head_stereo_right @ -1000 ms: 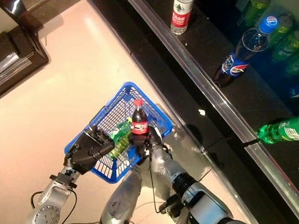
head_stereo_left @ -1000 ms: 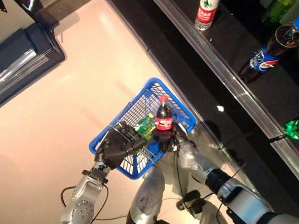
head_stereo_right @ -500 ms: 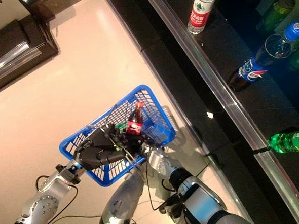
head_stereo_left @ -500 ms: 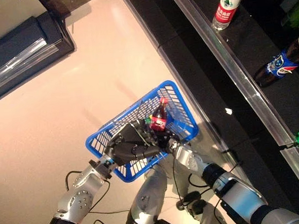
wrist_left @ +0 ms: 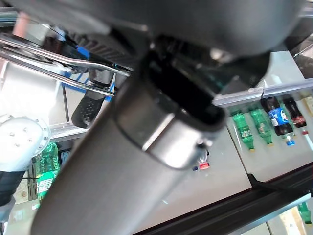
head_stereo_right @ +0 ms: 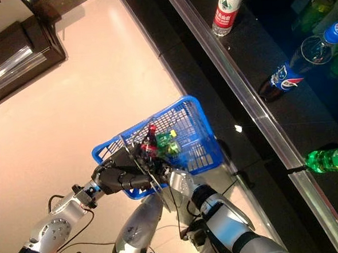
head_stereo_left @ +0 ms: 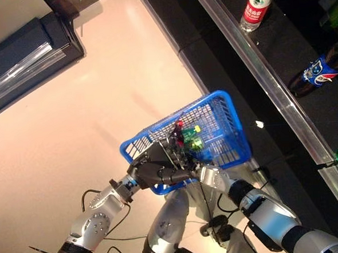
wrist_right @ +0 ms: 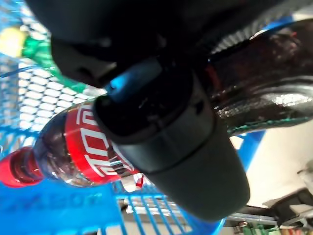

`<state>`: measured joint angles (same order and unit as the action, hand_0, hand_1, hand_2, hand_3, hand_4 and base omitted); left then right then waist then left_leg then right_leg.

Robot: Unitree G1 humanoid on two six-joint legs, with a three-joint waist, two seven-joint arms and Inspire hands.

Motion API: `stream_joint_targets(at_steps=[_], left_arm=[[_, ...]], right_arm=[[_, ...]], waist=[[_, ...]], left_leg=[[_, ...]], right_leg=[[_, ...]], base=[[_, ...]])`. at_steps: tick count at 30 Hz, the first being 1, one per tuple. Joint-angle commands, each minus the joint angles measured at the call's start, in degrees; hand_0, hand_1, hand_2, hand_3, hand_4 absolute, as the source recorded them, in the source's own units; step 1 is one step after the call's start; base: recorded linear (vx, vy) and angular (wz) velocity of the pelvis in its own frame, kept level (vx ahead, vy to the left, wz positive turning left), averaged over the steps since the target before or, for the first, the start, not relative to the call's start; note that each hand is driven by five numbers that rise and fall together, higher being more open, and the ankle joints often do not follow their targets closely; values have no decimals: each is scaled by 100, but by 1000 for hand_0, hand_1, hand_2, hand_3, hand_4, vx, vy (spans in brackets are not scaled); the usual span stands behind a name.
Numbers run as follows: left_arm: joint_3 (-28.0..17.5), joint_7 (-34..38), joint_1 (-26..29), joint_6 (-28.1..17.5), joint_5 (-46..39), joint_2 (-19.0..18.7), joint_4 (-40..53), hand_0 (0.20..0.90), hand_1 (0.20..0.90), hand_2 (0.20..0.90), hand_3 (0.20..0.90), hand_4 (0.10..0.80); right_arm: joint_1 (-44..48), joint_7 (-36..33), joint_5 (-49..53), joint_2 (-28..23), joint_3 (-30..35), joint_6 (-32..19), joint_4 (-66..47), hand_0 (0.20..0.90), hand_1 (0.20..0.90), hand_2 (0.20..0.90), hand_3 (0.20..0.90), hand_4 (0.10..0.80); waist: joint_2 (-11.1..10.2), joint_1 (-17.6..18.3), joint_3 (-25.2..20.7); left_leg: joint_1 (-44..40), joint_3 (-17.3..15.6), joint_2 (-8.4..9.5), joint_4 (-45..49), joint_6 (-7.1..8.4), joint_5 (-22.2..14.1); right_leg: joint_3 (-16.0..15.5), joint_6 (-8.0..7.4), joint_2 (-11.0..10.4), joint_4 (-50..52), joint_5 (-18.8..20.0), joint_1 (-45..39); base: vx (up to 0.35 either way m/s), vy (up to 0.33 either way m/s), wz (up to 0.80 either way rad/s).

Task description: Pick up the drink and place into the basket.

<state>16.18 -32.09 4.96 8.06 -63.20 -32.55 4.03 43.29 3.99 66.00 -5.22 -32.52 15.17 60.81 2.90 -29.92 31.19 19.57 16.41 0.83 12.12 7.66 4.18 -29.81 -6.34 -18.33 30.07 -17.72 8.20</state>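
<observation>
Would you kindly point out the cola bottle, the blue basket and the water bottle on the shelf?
cola bottle (wrist_right: 93, 152): right wrist view, on its red label.
blue basket (head_stereo_left: 233, 125): left eye view, on its right rim.
water bottle (head_stereo_left: 255, 7): left eye view, on its red label.

head stereo pair looking down, right wrist camera close on basket (head_stereo_left: 225, 108)
</observation>
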Motion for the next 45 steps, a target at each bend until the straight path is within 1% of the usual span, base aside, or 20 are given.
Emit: stream_joint_targets(at_steps=[1,2,3,6,12,19,22,31,36,39,40,41,42,45], left_arm=[[-240,-905,1058,-949,-807,426,2455,300,300,300,200,100],[-250,-899,1078,-934,-831,431,2444,300,300,300,200,100],[-248,-893,1094,-922,-829,447,2439,300,300,300,200,100],[-209,-797,1179,-884,-813,498,2461,300,300,300,200,100],[-196,-692,1219,-841,-807,546,2442,300,300,300,200,100],[-212,-697,1160,-846,-787,605,2403,300,300,300,200,100],[-206,-714,1091,-918,-761,628,2384,300,300,300,200,100],[-222,-690,955,-995,-747,670,2339,300,300,300,200,100],[-308,-758,764,-1090,-812,705,2201,300,300,300,200,100],[-442,-874,516,-1144,-880,742,2209,300,300,300,200,100],[-486,-906,439,-1192,-924,753,2220,300,300,300,200,100],[-520,-929,370,-1263,-910,773,2234,300,300,300,200,100],[-556,-941,321,-1341,-885,785,2263,300,300,300,200,100],[-658,-831,136,-1668,-732,811,2228,300,300,300,200,100]], right_arm=[[1139,487,612,703,315,-205,-127,371,371,371,282,182],[1170,410,615,702,371,-275,-62,853,853,853,845,745],[1198,319,645,708,413,-325,-22,900,900,900,900,800],[1316,154,834,708,601,-446,166,900,900,900,900,800],[1396,256,986,706,680,-494,226,900,900,900,900,800],[1357,205,1429,687,753,-760,-99,900,900,900,900,800],[1303,218,1569,685,739,-867,-324,900,900,900,900,800],[1119,248,1563,603,617,-1138,-995,900,900,900,900,800],[755,196,1497,373,555,-1410,-1643,900,900,900,900,800],[225,113,1398,120,583,-1583,-2179,900,900,900,900,800],[1,-29,1300,32,611,-1694,-2374,900,900,900,900,800],[-174,-114,1233,-34,660,-1735,-2505,900,900,900,900,800],[-323,-119,1128,-112,721,-1724,-2651,900,900,900,900,800],[-1010,-209,707,-259,778,-1745,-3387,900,900,900,900,800]], waist=[[218,37,-139],[215,36,-139],[214,35,-139],[197,40,-139],[177,56,-139],[162,99,-139],[169,139,-139],[166,224,-139],[120,337,-139],[51,454,-139],[17,511,-139],[-10,559,-139],[-11,598,-139],[-122,777,-139]], left_leg=[[229,-230,-5,439,-399,-142],[234,-234,-7,439,-400,-143],[238,-233,-11,439,-399,-142],[244,-252,-17,440,-400,-156],[250,-287,-33,446,-400,-157],[264,-352,-48,448,-418,-161],[267,-393,-61,447,-416,-162],[260,-475,-84,441,-418,-158],[238,-540,-106,442,-418,-170],[230,-612,-158,441,-413,-188],[215,-644,-185,426,-411,-194],[196,-670,-213,410,-410,-197],[259,-697,-235,363,-441,-40],[158,-771,-322,274,-432,-33]], right_leg=[[140,76,-224,-456,1167,-5],[136,75,-229,-445,1165,5],[135,75,-235,-428,1170,19],[145,68,-247,-399,1168,47],[172,55,-253,-361,1177,90],[185,42,-289,-311,1191,158],[211,37,-294,-292,1185,193],[228,20,-337,-250,1210,262],[274,22,-333,-237,1208,289],[322,27,-312,-255,1213,314],[346,23,-292,-279,1220,318],[367,20,-274,-304,1231,320],[324,84,-249,-403,1394,368],[426,85,-154,-529,1449,344]], base=[[0,0,0],[0,0,0],[0,0,0],[0,0,0],[0,0,0],[0,0,0],[-7,25,0],[-3,12,-1],[0,0,0],[-21,13,-6],[-23,-5,-6],[-105,35,-4],[-110,38,-6],[-52,5,-18]])
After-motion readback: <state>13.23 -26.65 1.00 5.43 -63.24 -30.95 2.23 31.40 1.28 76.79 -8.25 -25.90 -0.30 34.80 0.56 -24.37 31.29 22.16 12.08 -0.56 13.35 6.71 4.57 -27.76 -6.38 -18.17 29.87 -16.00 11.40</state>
